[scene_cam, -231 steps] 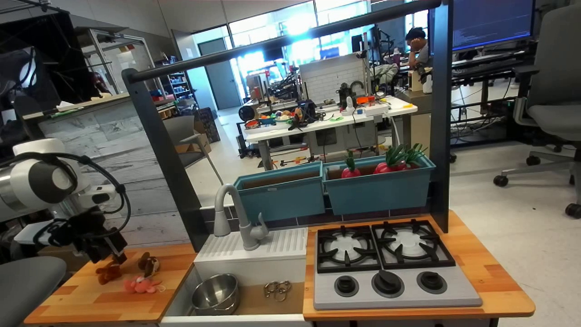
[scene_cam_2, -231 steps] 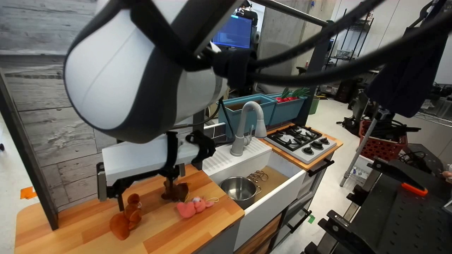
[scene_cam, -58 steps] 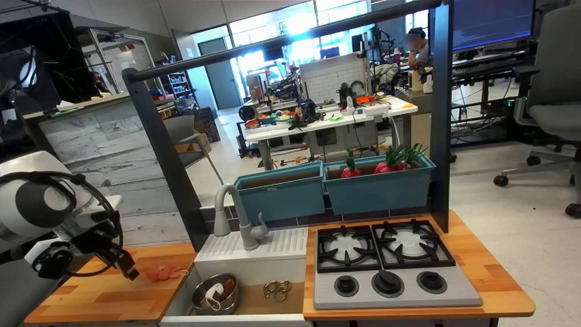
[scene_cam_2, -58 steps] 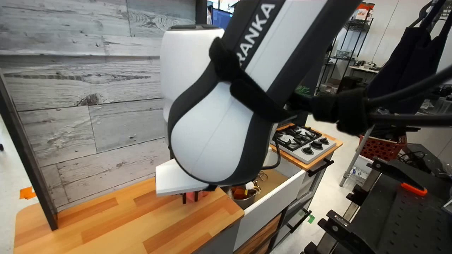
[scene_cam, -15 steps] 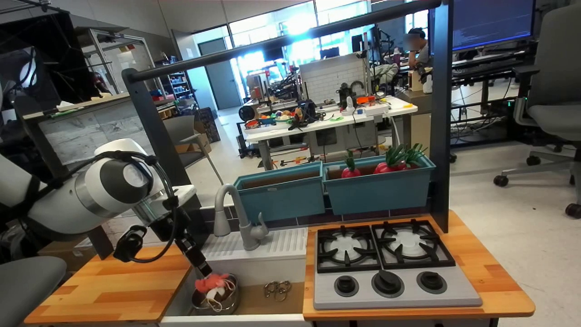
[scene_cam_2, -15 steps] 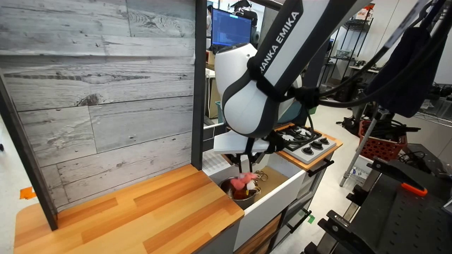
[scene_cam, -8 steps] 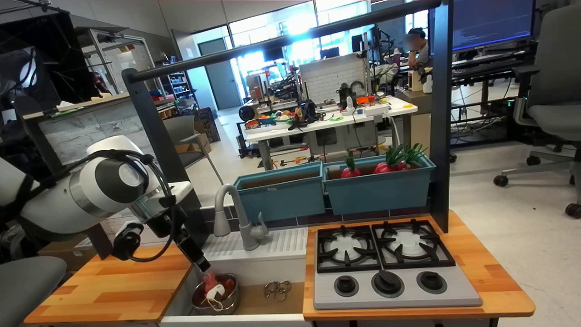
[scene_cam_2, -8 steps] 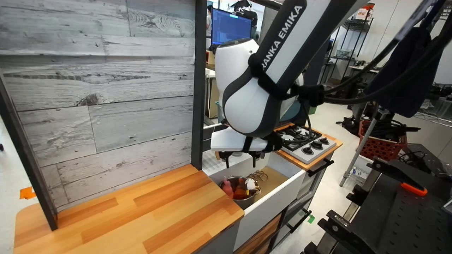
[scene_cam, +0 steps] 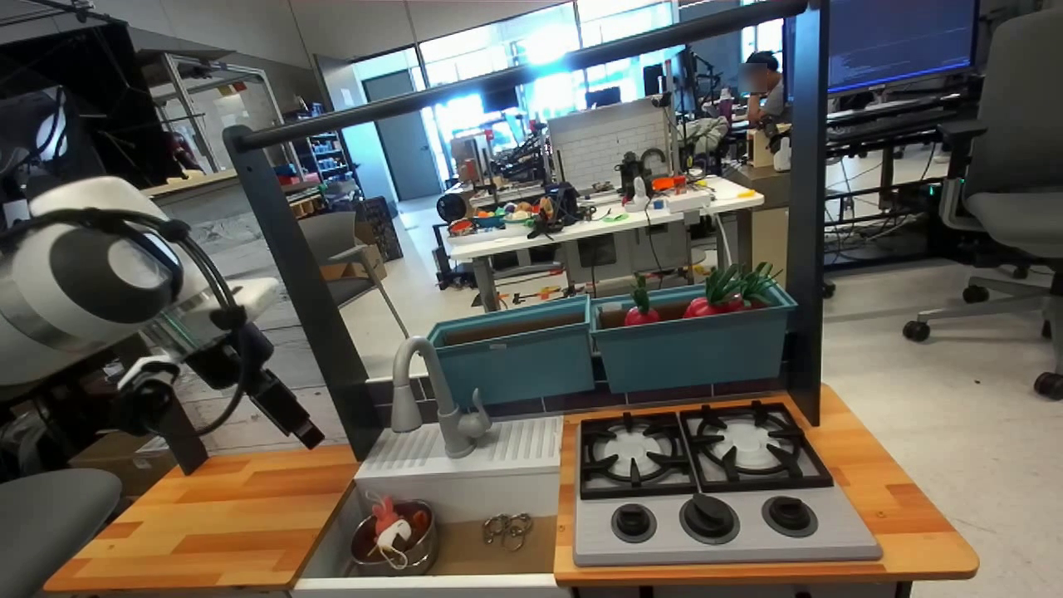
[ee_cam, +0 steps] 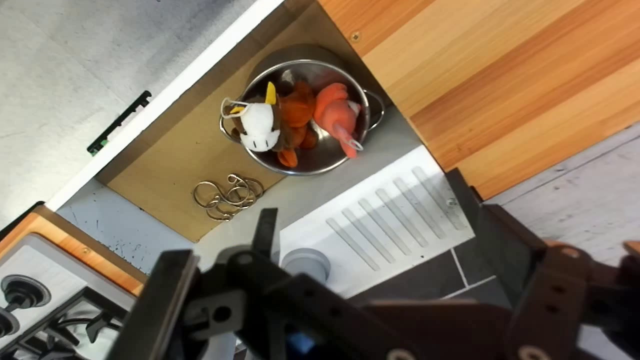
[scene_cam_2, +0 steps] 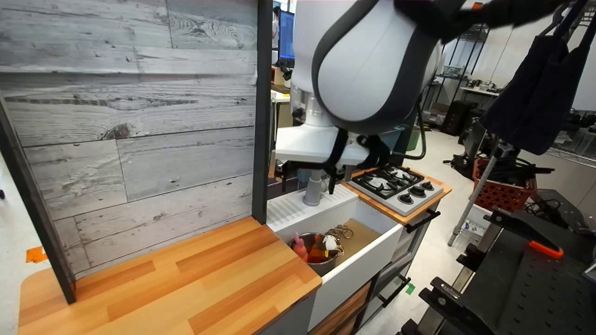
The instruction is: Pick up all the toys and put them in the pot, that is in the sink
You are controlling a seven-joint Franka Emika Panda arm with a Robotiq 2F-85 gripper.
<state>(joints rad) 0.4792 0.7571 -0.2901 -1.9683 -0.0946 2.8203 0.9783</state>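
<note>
The metal pot [ee_cam: 327,157] stands in the white sink [scene_cam_2: 356,274] and shows in both exterior views [scene_cam: 422,558] [scene_cam_2: 324,268]. Three soft toys lie in it. The pink toy [ee_cam: 336,116] is on the counter side, with its long end over the rim. The orange-brown toy [ee_cam: 298,106] lies in the middle. The white-faced toy [ee_cam: 260,125] with yellow horns rests by the opposite rim, its cord loop hanging over. My gripper [ee_cam: 378,219] is open and empty. In both exterior views [scene_cam: 309,436] [scene_cam_2: 308,185] it hangs well above the counter and sink, apart from the pot.
Metal rings [ee_cam: 227,196] lie on the sink floor beside the pot. A grey faucet [scene_cam: 448,415] rises behind the sink. A stove [scene_cam: 722,531] stands on one side, the wooden counter [scene_cam: 216,519] on the other. A dark post [scene_cam_2: 263,116] and teal planters [scene_cam: 515,365] stand behind.
Fifteen seconds ago all three toys were on the counter; now they are in the pot. My gripper opened, releasing the pink toy into the pot, then rose and moved back.
</note>
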